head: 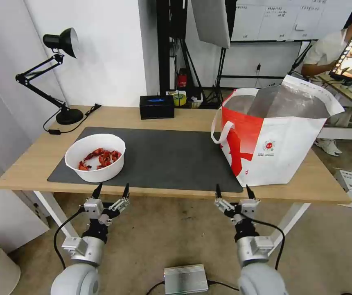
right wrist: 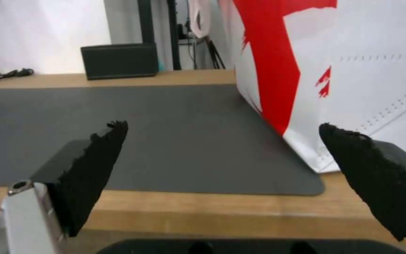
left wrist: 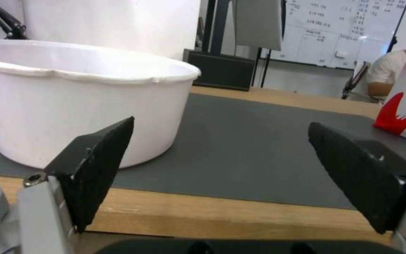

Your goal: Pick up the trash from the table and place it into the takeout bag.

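Your bench (head: 32, 162) is a long light-wood top on white legs, a dark grey mat (head: 172, 159) covering its middle, a black desk lamp (head: 57, 73) at the far 10 o'clock corner and a black tissue box (head: 156, 106) at 12 o'clock. The one piece of trash you have is the white bowl (head: 95, 157) of red shells, sitting on the mat at about 9 o'clock from its centre. The takeout bag (head: 274, 135) stands upright at 3 o'clock, mouth open, foil lining showing.

Your left gripper (head: 111, 191) hangs just off the near bench edge, right in front of the bowl, fingers (left wrist: 95, 165) spread apart and empty. Your right gripper (head: 233, 191) waits at the near edge before the bag's near corner, fingers also apart, empty.

Judge the bowl as light and thin-walled, its rim likely to flex. The shells are loose, so keep it level. Pinch the near rim, one finger inside and one outside, gently.
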{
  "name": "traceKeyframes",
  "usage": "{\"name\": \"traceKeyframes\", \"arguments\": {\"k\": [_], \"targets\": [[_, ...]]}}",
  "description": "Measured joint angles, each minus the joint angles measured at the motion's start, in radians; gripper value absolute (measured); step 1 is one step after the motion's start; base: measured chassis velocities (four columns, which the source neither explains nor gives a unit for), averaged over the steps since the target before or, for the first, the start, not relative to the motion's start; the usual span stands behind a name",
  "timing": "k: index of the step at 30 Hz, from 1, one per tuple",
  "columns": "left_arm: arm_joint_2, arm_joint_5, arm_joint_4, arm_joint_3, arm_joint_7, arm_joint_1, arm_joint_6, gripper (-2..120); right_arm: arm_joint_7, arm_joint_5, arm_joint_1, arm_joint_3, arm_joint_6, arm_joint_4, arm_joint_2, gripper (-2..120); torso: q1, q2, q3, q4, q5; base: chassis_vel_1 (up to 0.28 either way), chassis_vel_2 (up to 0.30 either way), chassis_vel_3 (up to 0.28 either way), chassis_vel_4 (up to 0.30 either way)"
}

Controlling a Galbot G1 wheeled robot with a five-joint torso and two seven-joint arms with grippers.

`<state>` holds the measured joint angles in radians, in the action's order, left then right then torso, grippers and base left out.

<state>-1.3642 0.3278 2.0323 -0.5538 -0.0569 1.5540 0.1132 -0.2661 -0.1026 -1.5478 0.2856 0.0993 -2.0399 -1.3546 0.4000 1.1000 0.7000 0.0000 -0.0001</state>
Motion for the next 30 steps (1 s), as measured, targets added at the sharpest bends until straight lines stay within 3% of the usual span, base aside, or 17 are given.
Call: {"name": "traceKeyframes", "arguments": {"k": [9,30], "targets": [[0.002,0.006,-0.003,-0.008,0.000,-0.005,0.000,100,0.000,0.114,-0.061,-0.004,0.061,-0.035,-0.018,100,0.000,0.000,0.000,0.0000,0.0000,0.000,0.000,0.000,0.000],[-0.013,0.008,0.027,-0.037,-0.003,0.020,0.006,100,0.005,0.124,-0.118,0.029,0.107,-0.113,-0.004,100,0.000,0.000,0.000,0.0000,0.0001,0.000,0.000,0.000,0.000]]}}
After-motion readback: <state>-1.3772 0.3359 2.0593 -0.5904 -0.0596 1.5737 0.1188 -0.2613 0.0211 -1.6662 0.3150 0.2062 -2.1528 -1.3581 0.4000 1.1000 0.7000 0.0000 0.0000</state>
